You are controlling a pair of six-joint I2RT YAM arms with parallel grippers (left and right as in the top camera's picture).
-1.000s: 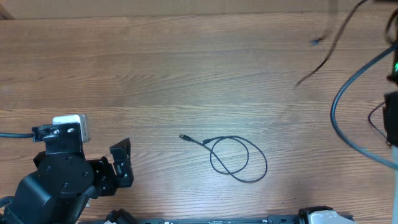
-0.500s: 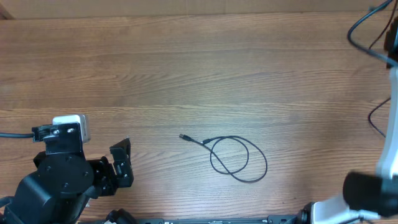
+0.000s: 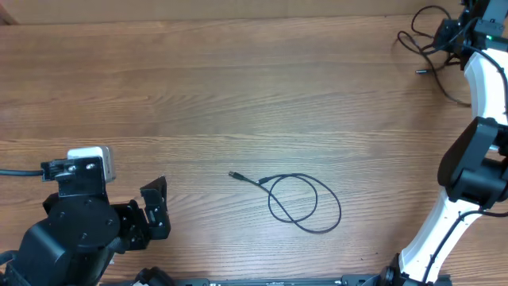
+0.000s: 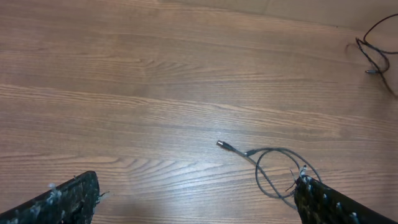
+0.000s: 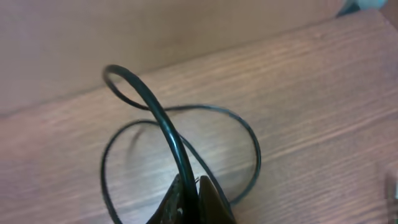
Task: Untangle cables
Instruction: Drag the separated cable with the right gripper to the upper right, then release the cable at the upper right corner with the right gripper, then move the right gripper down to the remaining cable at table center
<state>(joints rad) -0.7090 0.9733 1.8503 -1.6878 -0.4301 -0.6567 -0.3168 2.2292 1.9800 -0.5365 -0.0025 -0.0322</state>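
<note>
One thin black cable [image 3: 305,204] lies in a loose loop on the wooden table, its plug [image 3: 235,175] pointing left. It also shows in the left wrist view [image 4: 272,169]. My left gripper [image 3: 155,209] is open and empty, high at the front left, left of that loop; its fingers frame the left wrist view [image 4: 193,205]. My right gripper [image 3: 447,36] is at the far right corner, shut on a second black cable [image 5: 155,109] that loops over the table [image 3: 418,44]. That cable's silver tip lies nearby [image 4: 371,71].
The white right arm [image 3: 476,151] stretches along the table's right side from front to back. The table's back edge [image 3: 238,17] runs along the top. A white block [image 3: 91,161] sits on the left arm.
The right arm has swung in along the right side to the far corner, carrying its cable there. The middle cable and the left arm have not moved.
</note>
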